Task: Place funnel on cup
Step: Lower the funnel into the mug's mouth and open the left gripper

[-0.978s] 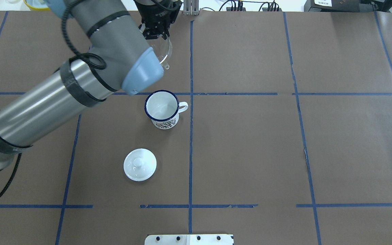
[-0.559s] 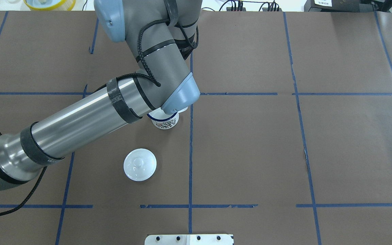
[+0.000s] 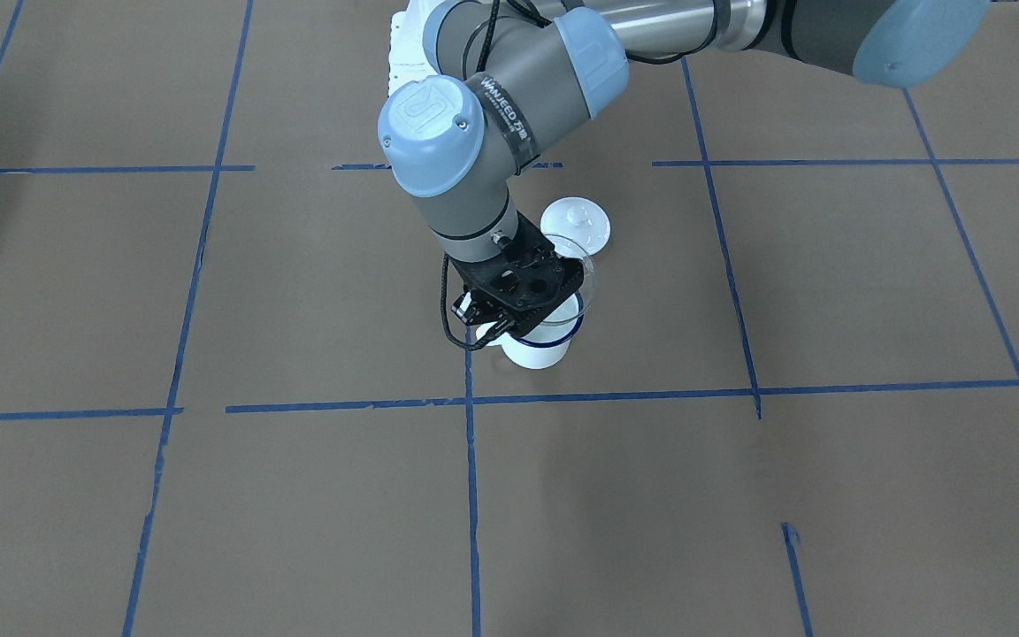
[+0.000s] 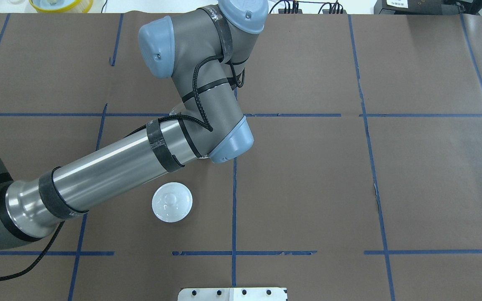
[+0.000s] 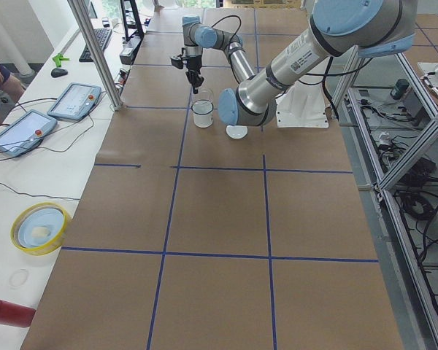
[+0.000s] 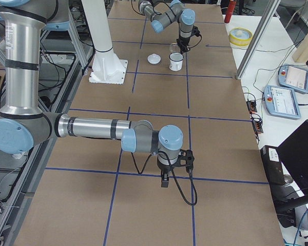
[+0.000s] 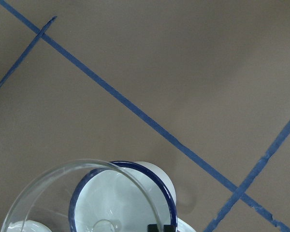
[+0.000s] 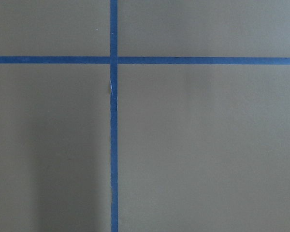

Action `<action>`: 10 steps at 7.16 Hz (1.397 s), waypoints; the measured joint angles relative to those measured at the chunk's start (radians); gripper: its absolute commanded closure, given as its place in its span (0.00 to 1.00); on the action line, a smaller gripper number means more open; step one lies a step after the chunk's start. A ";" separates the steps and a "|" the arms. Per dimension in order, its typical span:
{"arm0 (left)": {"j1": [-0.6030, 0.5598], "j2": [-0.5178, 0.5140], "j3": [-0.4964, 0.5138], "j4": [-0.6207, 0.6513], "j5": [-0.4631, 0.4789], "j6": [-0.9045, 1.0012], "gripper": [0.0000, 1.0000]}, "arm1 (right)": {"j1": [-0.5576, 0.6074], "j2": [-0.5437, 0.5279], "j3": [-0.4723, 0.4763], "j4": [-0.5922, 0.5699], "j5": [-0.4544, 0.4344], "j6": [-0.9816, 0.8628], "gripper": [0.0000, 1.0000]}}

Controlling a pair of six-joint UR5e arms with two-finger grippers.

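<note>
My left gripper is shut on the rim of the clear funnel and holds it right above the white mug with the blue rim. In the left wrist view the funnel's rim overlaps the mug's mouth, and the spout points down into it. I cannot tell whether funnel and mug touch. In the overhead view my left arm hides the mug. My right gripper hangs over bare table far from the mug; it is open.
The round white knobbed lid lies on the table a short way from the mug, on the robot's side. A yellow bowl sits past the far left edge. Blue tape lines cross the brown table cover.
My left arm has come down toward the mug with the funnel in its gripper. It now stands over the mug and hides it in the overhead view.
</note>
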State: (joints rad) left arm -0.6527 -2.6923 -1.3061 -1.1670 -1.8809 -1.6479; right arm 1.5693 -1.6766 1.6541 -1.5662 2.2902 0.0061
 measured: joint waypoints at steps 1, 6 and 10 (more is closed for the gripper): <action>0.012 0.001 0.012 -0.014 0.005 -0.004 1.00 | 0.000 0.000 0.000 0.000 0.000 0.000 0.00; 0.028 0.015 0.049 -0.102 0.045 -0.010 0.49 | 0.000 0.000 0.000 0.000 0.000 0.000 0.00; 0.023 0.035 0.000 -0.105 0.055 0.002 0.00 | 0.000 0.000 0.000 0.000 0.000 0.000 0.00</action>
State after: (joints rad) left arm -0.6298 -2.6573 -1.3065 -1.2721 -1.8259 -1.6462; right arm 1.5693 -1.6766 1.6536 -1.5662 2.2902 0.0062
